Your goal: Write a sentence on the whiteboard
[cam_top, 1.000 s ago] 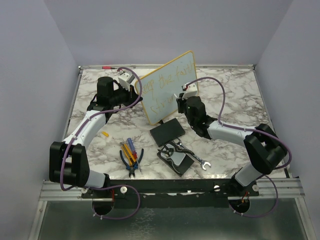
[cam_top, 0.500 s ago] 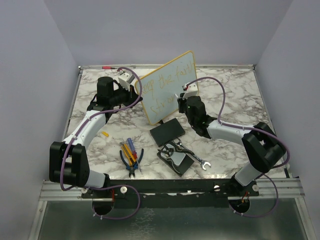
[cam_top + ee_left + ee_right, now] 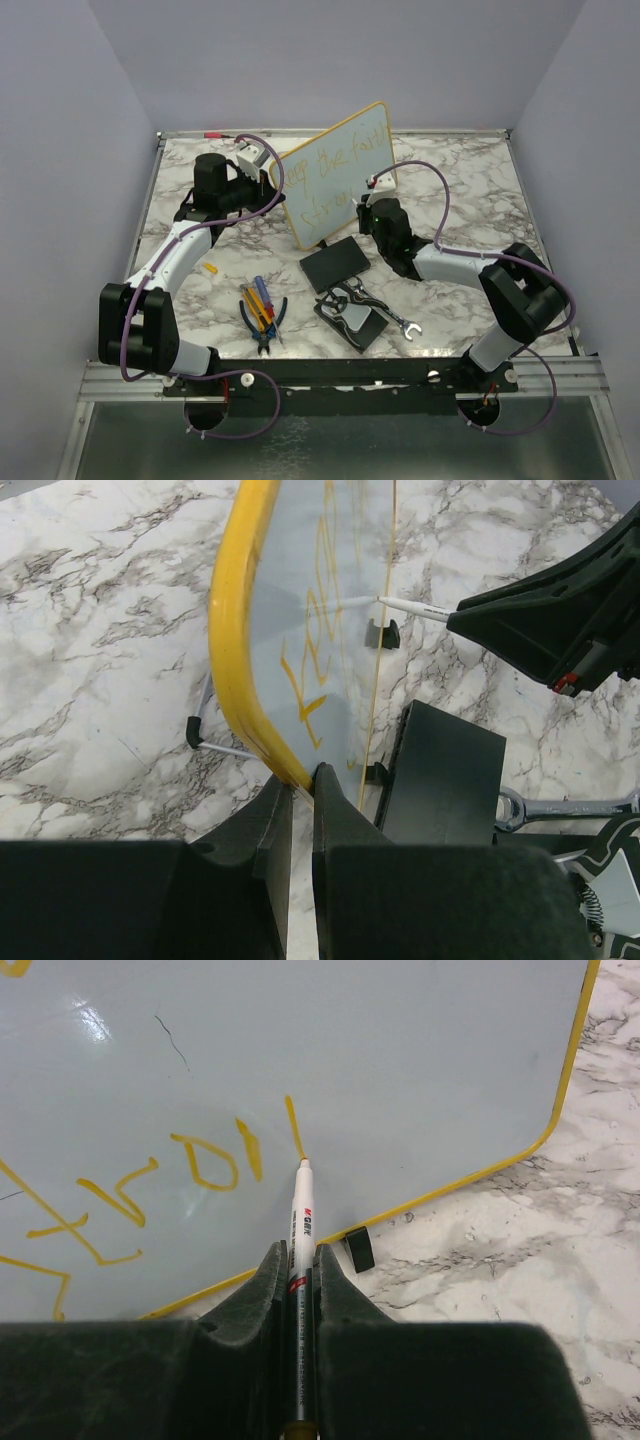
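The whiteboard (image 3: pixel 335 170) with a yellow frame stands tilted at the table's back middle. The sentence (image 3: pixel 335 160) is yellow-orange handwriting in two lines on it. My left gripper (image 3: pixel 300 780) is shut on the board's yellow frame edge (image 3: pixel 235 630) at its left side. My right gripper (image 3: pixel 300 1260) is shut on a white marker (image 3: pixel 300 1222). The marker tip touches the board at the lower end of a fresh stroke, right of the letters "stro" (image 3: pixel 130 1185). The right gripper also shows in the top view (image 3: pixel 368 205) at the board's lower right.
A black flat pad (image 3: pixel 335 263) lies in front of the board. Pliers and screwdrivers (image 3: pixel 262 310), a black stand with locking pliers (image 3: pixel 352 310), a wrench (image 3: pixel 400 325) and a small yellow cap (image 3: pixel 210 268) lie nearer. A red marker (image 3: pixel 212 134) lies at the back edge.
My right gripper with the marker has moved slightly down the board, and new strokes have appeared. The left arm and the board have not moved.
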Controlling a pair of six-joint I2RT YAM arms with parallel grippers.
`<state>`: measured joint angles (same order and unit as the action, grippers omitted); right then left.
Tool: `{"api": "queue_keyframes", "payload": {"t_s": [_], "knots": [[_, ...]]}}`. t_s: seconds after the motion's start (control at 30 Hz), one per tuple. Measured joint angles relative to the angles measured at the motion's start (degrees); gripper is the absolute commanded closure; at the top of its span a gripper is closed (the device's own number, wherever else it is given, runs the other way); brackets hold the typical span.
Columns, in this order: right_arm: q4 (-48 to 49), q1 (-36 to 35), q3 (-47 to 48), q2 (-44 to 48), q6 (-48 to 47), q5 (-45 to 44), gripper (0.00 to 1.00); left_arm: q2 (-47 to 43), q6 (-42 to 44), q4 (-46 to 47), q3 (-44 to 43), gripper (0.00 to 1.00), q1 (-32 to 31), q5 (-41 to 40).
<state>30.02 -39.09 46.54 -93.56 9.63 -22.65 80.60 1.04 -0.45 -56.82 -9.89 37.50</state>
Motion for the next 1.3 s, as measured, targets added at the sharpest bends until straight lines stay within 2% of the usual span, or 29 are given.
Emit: {"api": "queue_keyframes", "payload": {"t_s": [0.63,1.3], "knots": [[-0.09,0.07,-0.44,2.84,-0.90,0.07,0.99,-0.02,0.00,-0.02,0.00,1.00,0.00,0.04],[-0.07,0.07,-0.31,4.26,-2.25,5.77,0.99,-0.02,0.00,-0.04,0.00,1.00,0.00,0.13]]}}
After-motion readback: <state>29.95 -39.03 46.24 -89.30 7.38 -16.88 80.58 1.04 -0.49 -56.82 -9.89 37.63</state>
